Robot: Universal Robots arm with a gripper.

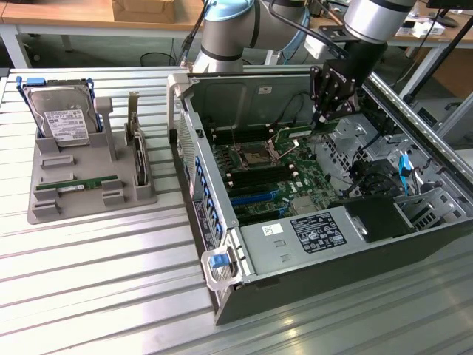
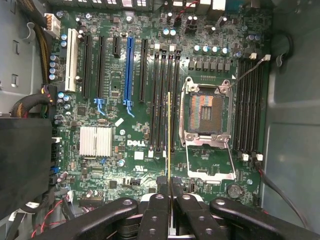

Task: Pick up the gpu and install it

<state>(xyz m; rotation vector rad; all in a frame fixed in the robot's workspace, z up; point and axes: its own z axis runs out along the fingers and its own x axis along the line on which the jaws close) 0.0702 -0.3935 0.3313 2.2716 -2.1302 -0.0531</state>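
A: Where's the memory stick [image 2: 169, 135]?

B: Pinched edge-on between the gripper [image 2: 170, 192] fingers; in the wrist view it is a thin yellow-green line running out from the fingertips, above the motherboard [image 2: 125, 145]. It lines up with the black memory slots [image 2: 165, 100] just beside the open CPU socket [image 2: 207, 111].

A: So the jaws are shut on it?

B: Yes, drawn close together with the stick between them.

A: Is it seated?

B: I can't tell whether its lower edge touches a slot.

A: And the arm?

B: In the exterior view the arm [image 1: 244, 29] reaches in from the far side, wrist turned down, the gripper [image 1: 325, 117] hanging inside the open computer case [image 1: 222, 296] over the far part of the board.

A: Anything outside the case?

B: On the exterior view's left, a grey holder tray [image 1: 52, 203] on the slatted table [image 1: 111, 296], with a silver hard drive [image 1: 63, 118] standing upright, a dark card [image 1: 139, 159] on edge, and another green stick [image 1: 81, 183] lying flat in it.
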